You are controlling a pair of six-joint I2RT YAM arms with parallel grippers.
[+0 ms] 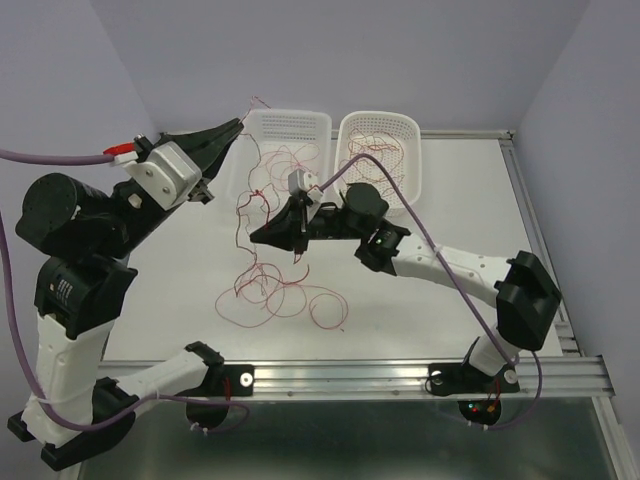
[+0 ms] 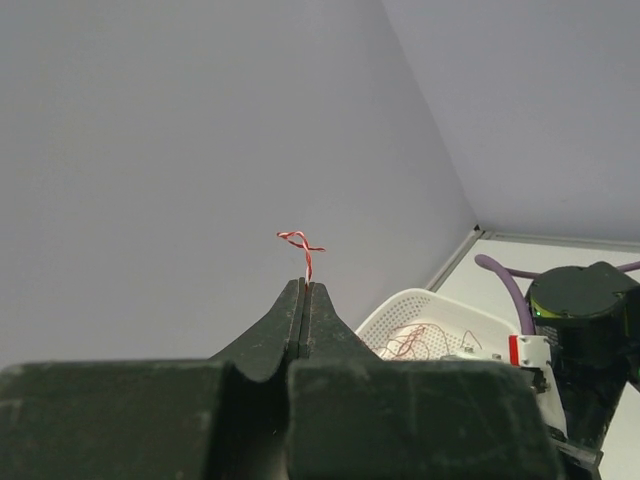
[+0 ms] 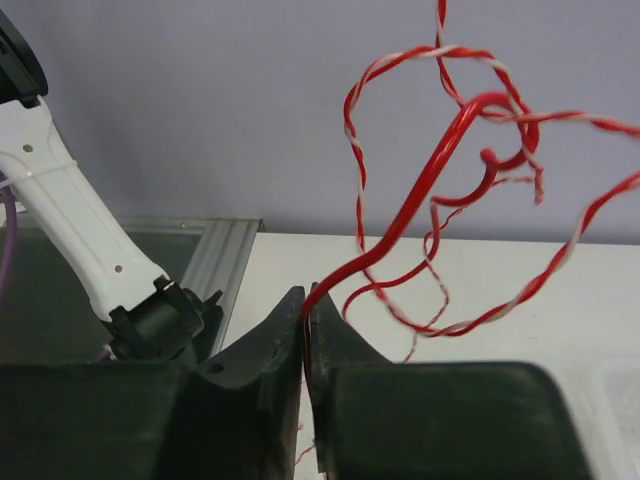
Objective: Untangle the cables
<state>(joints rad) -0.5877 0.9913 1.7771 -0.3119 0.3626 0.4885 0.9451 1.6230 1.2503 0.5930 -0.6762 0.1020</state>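
The cables are thin red wires. Several strands hang from my left gripper (image 1: 236, 128), which is raised at the back left and shut on a twisted red-and-white wire end (image 2: 303, 245). The strands drop into a loose tangle (image 1: 280, 292) on the white table. My right gripper (image 1: 256, 236) reaches left into the hanging strands above the tangle. In the right wrist view its jaws (image 3: 304, 298) are shut on a thicker red cable (image 3: 415, 195), with twisted red-and-white loops (image 3: 520, 290) curling beside it.
Two white perforated baskets stand at the back: the left one (image 1: 292, 119) directly behind the hanging strands, the right one (image 1: 352, 128) with red wires in it. Thick purple robot cables (image 1: 420, 225) arc over the right arm. A metal rail (image 1: 400, 375) runs along the near table edge.
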